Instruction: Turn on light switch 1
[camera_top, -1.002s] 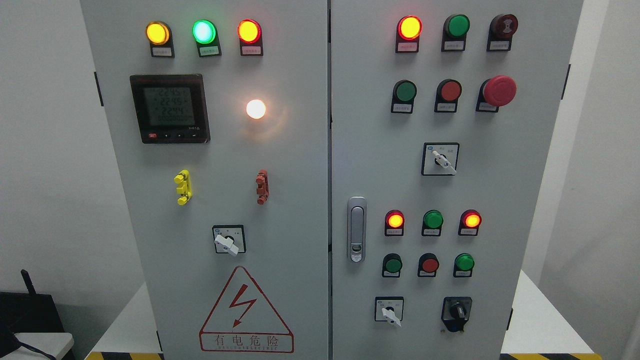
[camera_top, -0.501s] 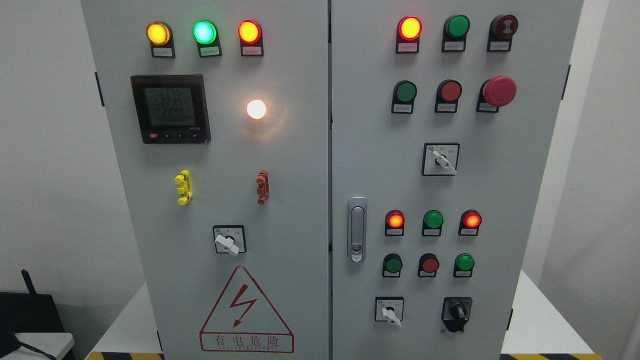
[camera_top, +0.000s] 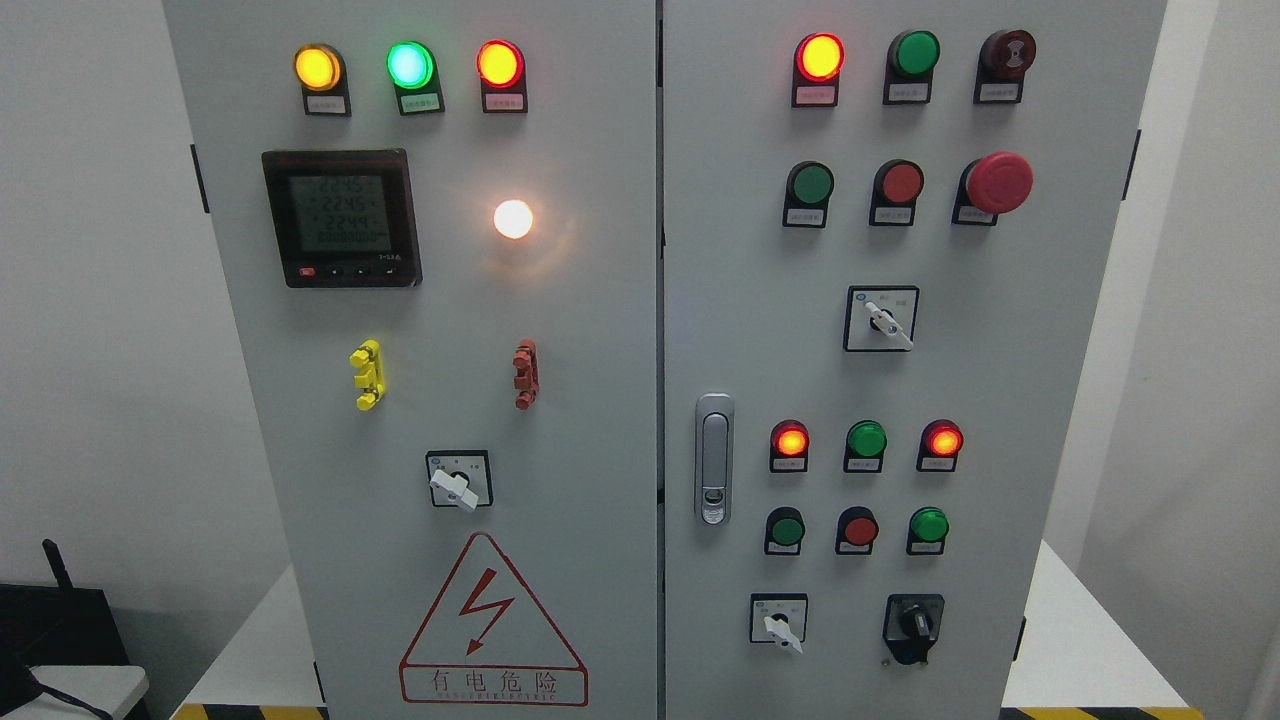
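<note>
1. Neither robot hand is seen in the head view, so whether the fingers are spread or curled cannot be told.
2. A white table (camera_top: 1085, 650) is seen under the grey two-door electrical cabinet (camera_top: 600, 400).
3. Low on the right door, a white-handled rotary switch (camera_top: 779, 624) is set left of a black rotary knob (camera_top: 913, 626); which control is light switch 1 cannot be told.
4. Above them, rows of red and green round buttons are mounted beside a silver door latch (camera_top: 713, 458).
5. On the left door, a glowing white round lamp (camera_top: 513, 219) is lit right of a black digital meter (camera_top: 341, 218).
</note>
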